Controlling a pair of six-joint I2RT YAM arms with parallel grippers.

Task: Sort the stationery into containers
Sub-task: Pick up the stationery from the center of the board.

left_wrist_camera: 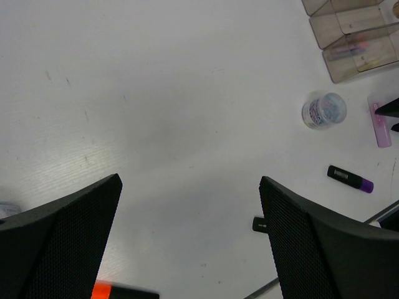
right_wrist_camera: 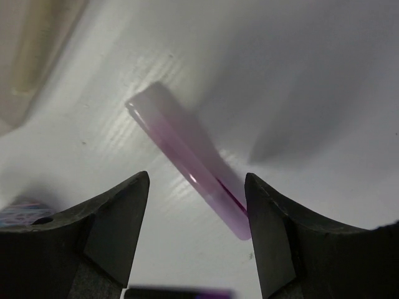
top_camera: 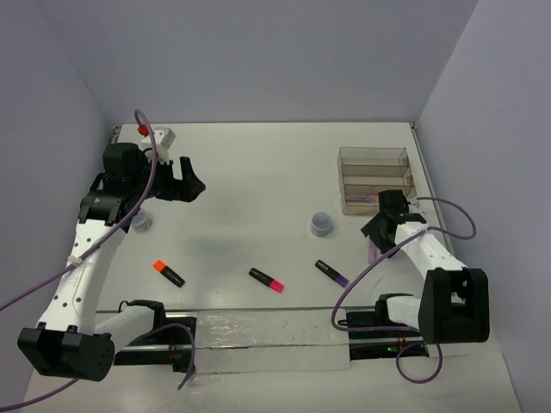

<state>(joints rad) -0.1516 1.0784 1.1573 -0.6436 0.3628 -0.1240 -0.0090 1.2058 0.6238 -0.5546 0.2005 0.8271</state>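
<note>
our right gripper (right_wrist_camera: 197, 182) hung with fingers apart over the lilac marker (right_wrist_camera: 181, 149) on the table (right_wrist_camera: 324, 68); our left gripper (left_wrist_camera: 190, 187) was likewise spread, holding nothing.

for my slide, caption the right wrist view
Open right jaws hover above the lilac marker lying on the table

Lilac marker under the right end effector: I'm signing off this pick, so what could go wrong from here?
1. The lilac marker lies diagonally between the open fingers of the right end effector, so closing could spin it or squeeze it out.
2. Its lower end sits almost against one finger, which may land on it if the arm descends.
3. The tray has narrow compartments; a crookedly held marker might catch a divider.
</note>
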